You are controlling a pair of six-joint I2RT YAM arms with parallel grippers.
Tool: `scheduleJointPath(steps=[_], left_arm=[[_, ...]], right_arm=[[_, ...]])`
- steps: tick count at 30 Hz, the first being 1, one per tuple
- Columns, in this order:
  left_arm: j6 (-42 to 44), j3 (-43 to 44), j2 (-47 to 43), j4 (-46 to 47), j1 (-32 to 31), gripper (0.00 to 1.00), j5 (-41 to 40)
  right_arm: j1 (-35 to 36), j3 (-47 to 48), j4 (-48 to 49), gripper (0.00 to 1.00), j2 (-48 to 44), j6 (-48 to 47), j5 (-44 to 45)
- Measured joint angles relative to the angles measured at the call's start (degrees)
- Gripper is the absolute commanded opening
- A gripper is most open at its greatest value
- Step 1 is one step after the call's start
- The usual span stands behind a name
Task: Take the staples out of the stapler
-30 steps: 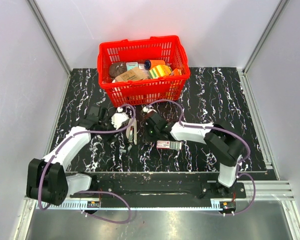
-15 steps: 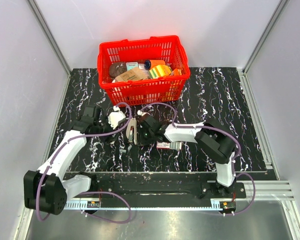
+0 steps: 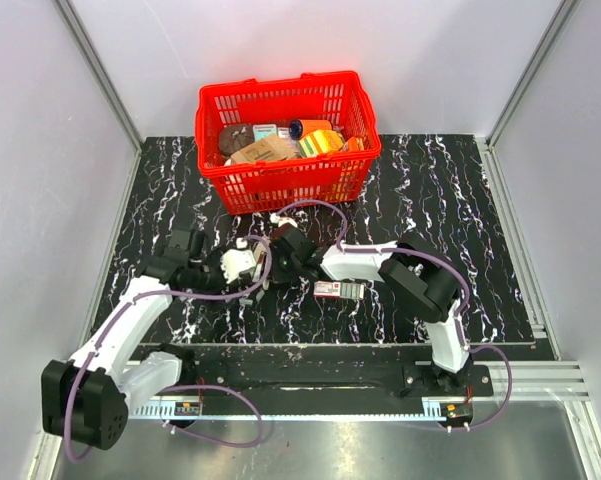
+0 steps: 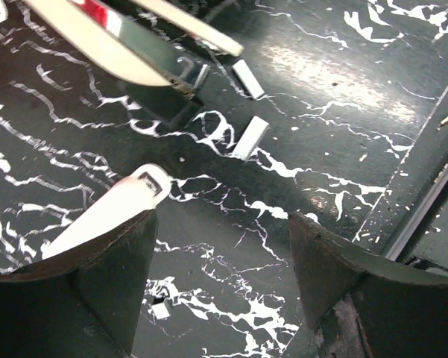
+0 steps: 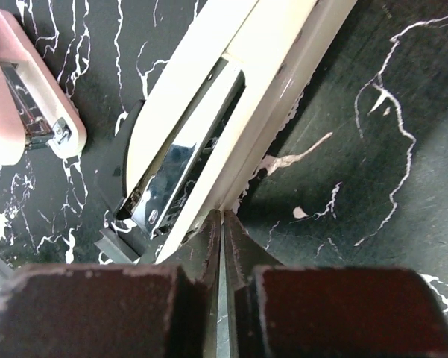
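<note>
The cream-white stapler lies opened out on the black marbled table, its shiny metal magazine exposed. My right gripper is shut, its tips against the stapler's long edge; from above it is at the table's middle. My left gripper is open with only bare table between its fingers, just left of the stapler, and nothing is held. Two short silver staple strips lie loose on the table beside the stapler's tip. In the top view the left gripper is close to the right one.
A red basket full of small items stands at the back. A flat red-and-white box lies just right of the grippers. The table's metal front rail runs close by. A small staple fragment lies under the left gripper.
My left gripper has opened, let go of the stapler and drawn back slightly toward the near side. My right gripper has moved left onto the stapler, staying shut.
</note>
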Motion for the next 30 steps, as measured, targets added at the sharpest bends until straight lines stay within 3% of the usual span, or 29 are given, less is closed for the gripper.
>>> scheduleJointPath(steps=[5,8,14,21,30], left_arm=[[1.77,-0.44,4.90,0.63,-5.31,0.75,-0.52],[2.21,-1.14,9.05,2.12,-9.51,0.72,-1.40],[3.43,-1.16,16.98,5.92,-14.38,0.67,-4.02],[4.28,-1.14,19.58,10.38,-14.43,0.67,-6.21],[4.48,0.35,23.41,11.80,-14.43,0.67,-6.80]], right_arm=[[-0.11,-0.02,0.26,0.22,-0.11,-0.55,2.36],[-0.63,-1.70,0.52,0.57,-1.68,-1.20,2.97],[-4.50,-12.59,-1.40,0.76,-16.46,-3.61,5.29],[-7.08,-19.54,-2.43,0.72,-33.40,-6.71,8.26],[-10.51,-24.90,-2.80,0.68,-35.26,-7.08,7.58]])
